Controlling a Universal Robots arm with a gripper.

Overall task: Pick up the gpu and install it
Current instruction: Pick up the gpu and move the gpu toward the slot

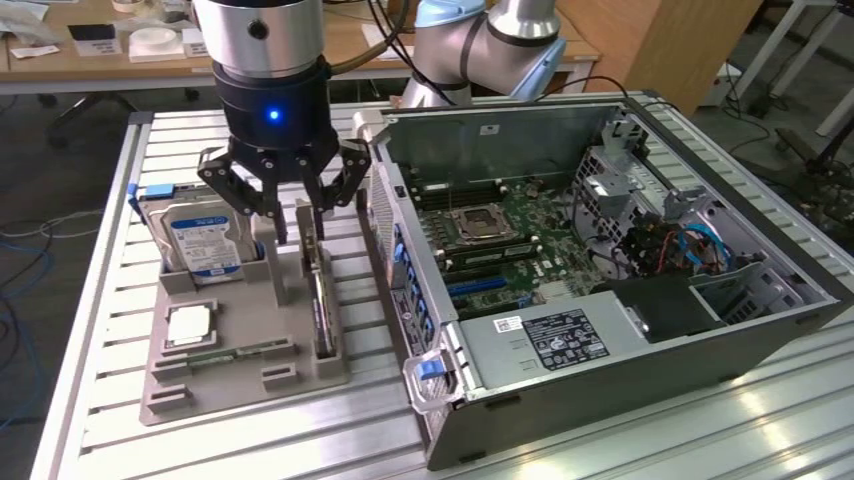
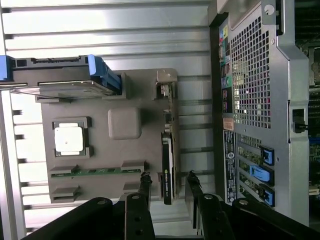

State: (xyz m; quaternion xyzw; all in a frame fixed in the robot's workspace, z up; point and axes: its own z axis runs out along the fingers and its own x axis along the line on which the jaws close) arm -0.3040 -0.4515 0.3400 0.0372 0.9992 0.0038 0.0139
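Your gripper (image 1: 304, 208) hovers with its fingers (image 2: 144, 185) apart, straddling the gpu (image 1: 322, 295). The card stands on edge in the grey holder (image 1: 240, 375) on the table (image 1: 107, 300). Closing off-centre could tilt the card and jam it in its slot.

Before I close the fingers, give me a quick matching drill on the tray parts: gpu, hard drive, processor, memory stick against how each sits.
Things:
1 gpu
2 hard drive
3 processor
4 memory stick

States:
A flat in a square recess
B on edge between the open fingers of the gripper
C on edge in a long narrow slot
D standing, blue rails on its sides

Pairs: 1-B, 2-D, 3-A, 4-C
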